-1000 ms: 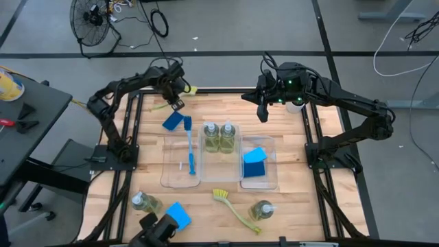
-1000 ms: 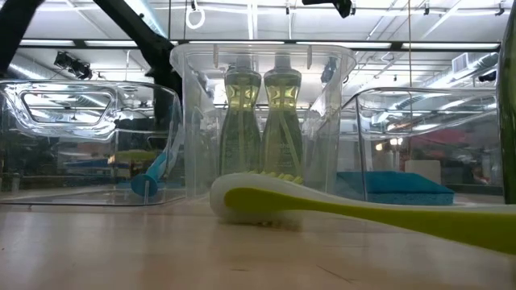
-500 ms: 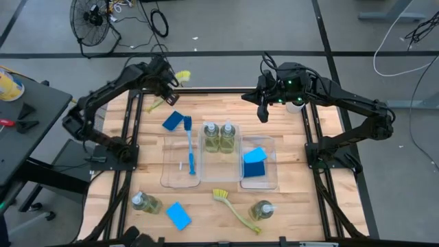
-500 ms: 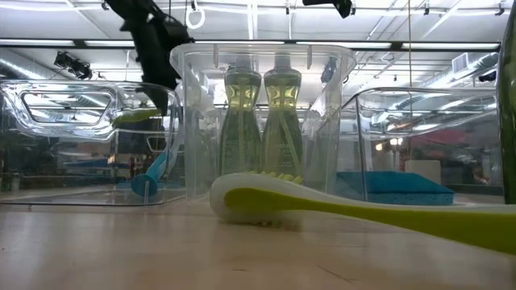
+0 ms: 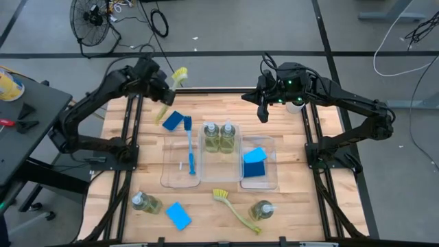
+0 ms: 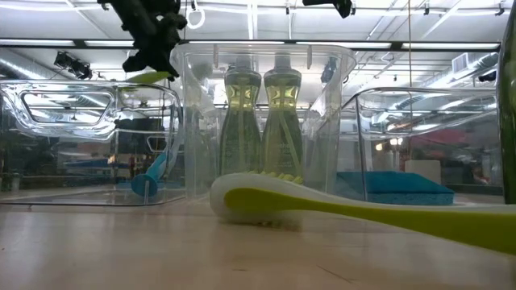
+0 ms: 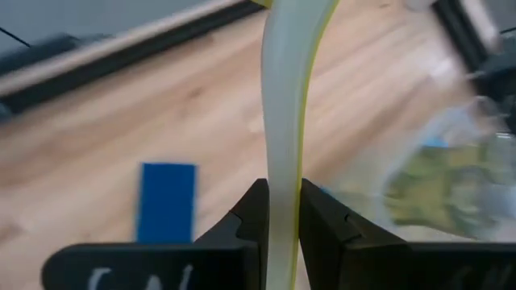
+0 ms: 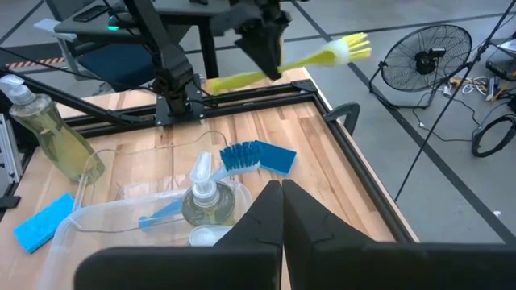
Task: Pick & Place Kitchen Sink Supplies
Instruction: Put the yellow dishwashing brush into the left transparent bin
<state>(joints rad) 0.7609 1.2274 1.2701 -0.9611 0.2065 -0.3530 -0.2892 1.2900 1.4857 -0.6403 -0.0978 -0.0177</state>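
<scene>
My left gripper (image 5: 164,89) hangs over the table's far left corner, shut on a yellow-green dish brush (image 5: 180,74), also visible in the right wrist view (image 8: 339,52). My right gripper (image 5: 263,113) stays shut and empty above the far edge. The left clear tray (image 5: 168,180) holds a blue brush (image 5: 190,147). The middle tray holds two soap bottles (image 5: 219,137) and the right tray holds blue sponges (image 5: 255,163). A blue sponge (image 5: 173,121) lies flat beside the trays. Near the front edge lie two bottles (image 5: 145,203) (image 5: 262,209), a sponge (image 5: 178,215) and a second yellow-green brush (image 5: 236,209). My left gripper pinches the brush's handle (image 7: 280,193) between its two fingers (image 7: 251,217), about midway along it. The fingers slant down from the far left and lie across the handle. The brush is lifted clear and tilted, with its bristle head (image 8: 351,48) high and its free end (image 5: 162,113) lower.
A small white cup (image 5: 296,104) stands at the far right corner by the right arm. The three clear trays (image 6: 262,56) fill the table's middle. Black frame rails (image 5: 130,123) run along the table's sides. Bare wood (image 5: 288,199) shows at the near right.
My left gripper has risen from the table's far left part, drawn back toward the far left corner and rolled, still shut on the yellow-green brush. The brush has come up off the wood and turned about, its head now high and its handle slanting down.
</scene>
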